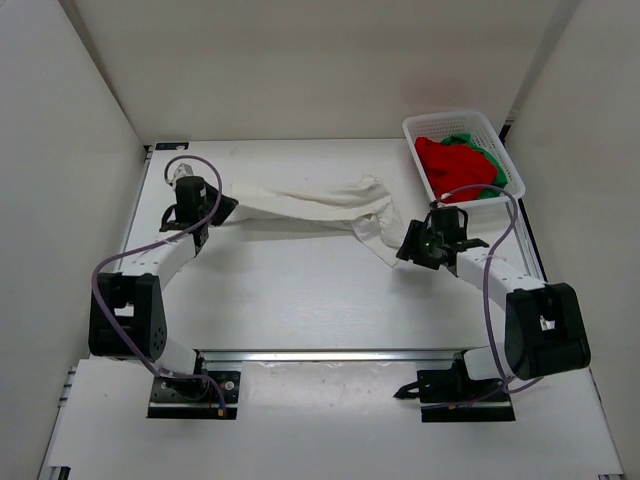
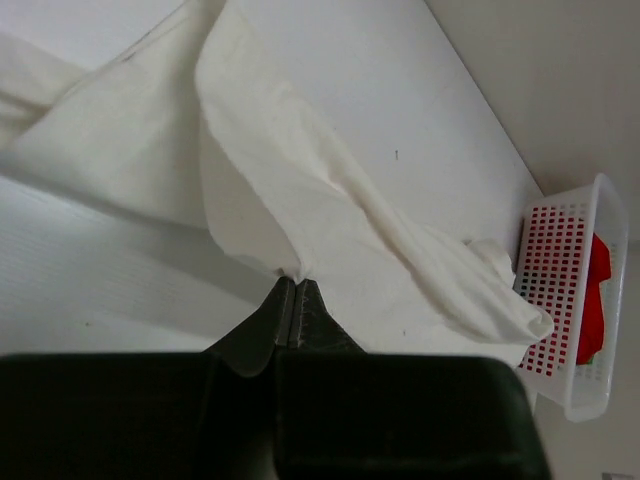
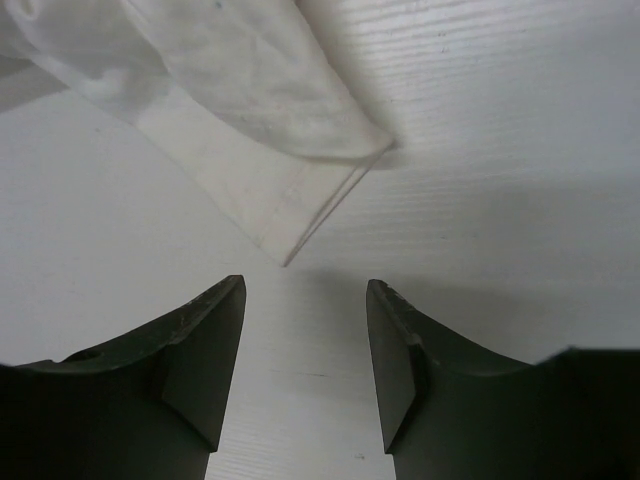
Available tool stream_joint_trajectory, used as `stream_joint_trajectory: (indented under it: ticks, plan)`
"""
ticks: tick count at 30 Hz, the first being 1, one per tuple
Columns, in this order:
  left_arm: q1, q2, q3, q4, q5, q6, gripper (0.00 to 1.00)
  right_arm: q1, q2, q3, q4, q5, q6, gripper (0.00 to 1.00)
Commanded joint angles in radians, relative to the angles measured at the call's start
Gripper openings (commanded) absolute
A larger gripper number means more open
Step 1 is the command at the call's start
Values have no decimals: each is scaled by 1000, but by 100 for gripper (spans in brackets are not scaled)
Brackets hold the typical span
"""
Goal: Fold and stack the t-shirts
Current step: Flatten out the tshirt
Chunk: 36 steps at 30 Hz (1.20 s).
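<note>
On the white table [image 1: 300, 300] the white t-shirt [image 1: 310, 208] lies pulled out into a long twisted band. Its long axis runs left to right across the far half, from the left arm's wrist to a bunched end in front of the right arm. The white lattice basket [image 1: 470, 122] sits in the far right corner, holding the red t-shirt [image 1: 450, 160] and the green t-shirt [image 1: 497, 168], well apart from either arm's fingers. The left gripper [image 2: 292, 288] is fully closed, pinching a fold of the white cloth at its left end. The right gripper [image 3: 305, 300] is nearer the loose end: its jaws stand wide and hold nothing. A stitched hem [image 3: 300, 235], perhaps a sleeve cuff, lies flat just beyond its fingertips, roughly centred between them.
</note>
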Motion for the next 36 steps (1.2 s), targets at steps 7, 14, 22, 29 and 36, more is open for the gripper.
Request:
stream_joint_trajectory:
  ticks: [7,14,22,29,36]
  plan:
    - [47,-32,-48,-67,123,124,0,148,113,141,35,165,-135,47]
    - [13,-58,44,-78,133,138,0,161,251,242,-25,233,-99,44]
    - [48,-85,85,-61,209,124,0,51,167,112,13,241,-46,44]
    - [35,-78,73,-67,214,126,0,-5,319,190,67,170,-74,46]
    - [27,-59,78,-49,225,109,0,20,284,236,220,18,-117,4]
